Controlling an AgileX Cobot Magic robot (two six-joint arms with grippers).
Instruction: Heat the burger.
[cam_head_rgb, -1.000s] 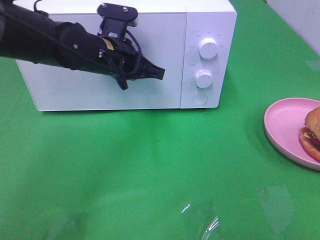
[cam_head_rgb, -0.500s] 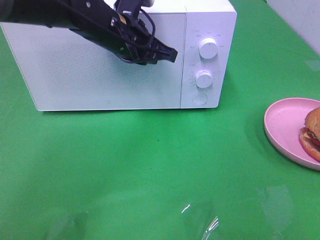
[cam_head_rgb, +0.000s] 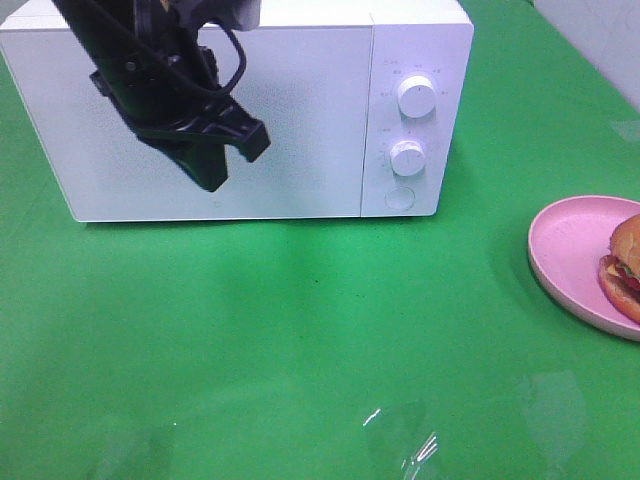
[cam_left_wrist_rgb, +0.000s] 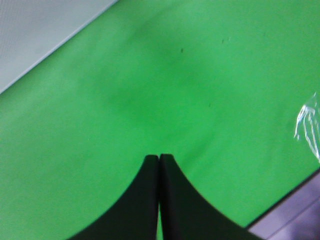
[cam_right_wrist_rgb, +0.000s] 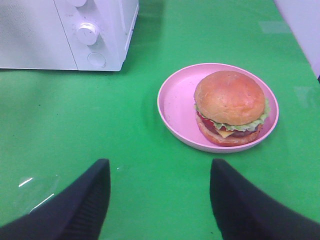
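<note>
Microwave (cam_head_rgb: 250, 110) door shut; left gripper (cam_head_rgb: 228, 160) closed, empty; right gripper (cam_right_wrist_rgb: 157, 192) wide, empty. Risk: burger (cam_right_wrist_rgb: 230, 107) sliding off pink plate (cam_right_wrist_rgb: 177, 102) when lifted.

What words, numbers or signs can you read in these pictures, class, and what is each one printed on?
None can be read.
Microwave control panel: tiny grey markings around the upper knob and lower knob, too small and blurred to read.
Pink plate, burger, green table cover: no text visible.

The left gripper (cam_left_wrist_rgb: 159, 159), jaws pressed together, hangs over the green cloth (cam_left_wrist_rgb: 200, 75).
</note>
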